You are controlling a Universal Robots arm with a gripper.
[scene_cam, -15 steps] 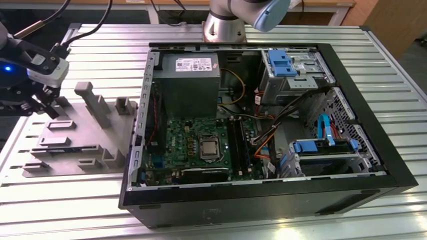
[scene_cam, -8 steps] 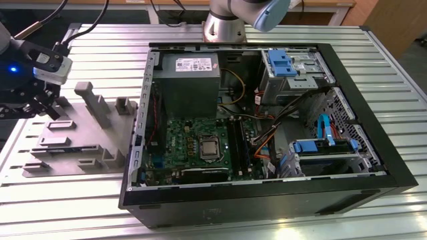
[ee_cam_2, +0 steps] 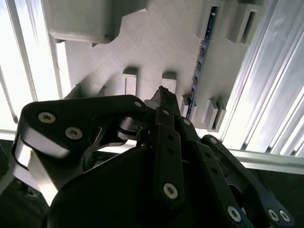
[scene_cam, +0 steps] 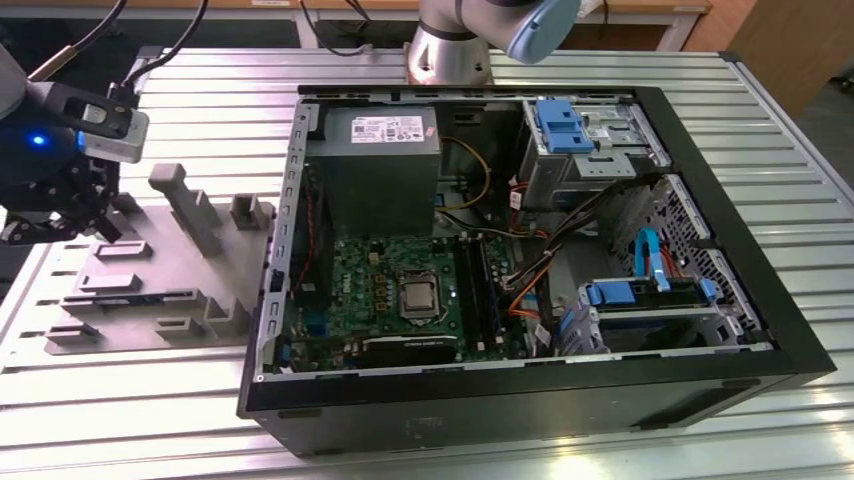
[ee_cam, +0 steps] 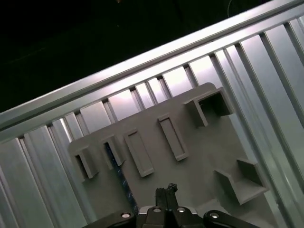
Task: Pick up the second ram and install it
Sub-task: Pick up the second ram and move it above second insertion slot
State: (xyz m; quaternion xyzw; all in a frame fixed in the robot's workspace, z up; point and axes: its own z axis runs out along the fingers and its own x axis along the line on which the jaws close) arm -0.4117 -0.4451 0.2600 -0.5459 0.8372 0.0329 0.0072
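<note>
Pincer (ee_cam: 166, 191): we see its black fingertips closed together, empty, over the matte grey fixture plate (ee_cam: 199, 156) with rectangular blocks. The second ram (ee_cam_2: 201, 52), a thin dark-blue strip, stands on edge in a fixture slot beside the tips, at the exterior view's left of the computer case (scene_cam: 507, 410).

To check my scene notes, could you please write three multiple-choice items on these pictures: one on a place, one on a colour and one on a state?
1. Where is the memory stick? A in the grey fixture; B on the floor; C on the power supply.
2. The drive clips are: A red; B blue; C yellow.
3. The computer case is: A shut; B upside down; C open.
A: it stands on edge in the fixture. B: they look blue. C: the motherboard shows inside.
</note>
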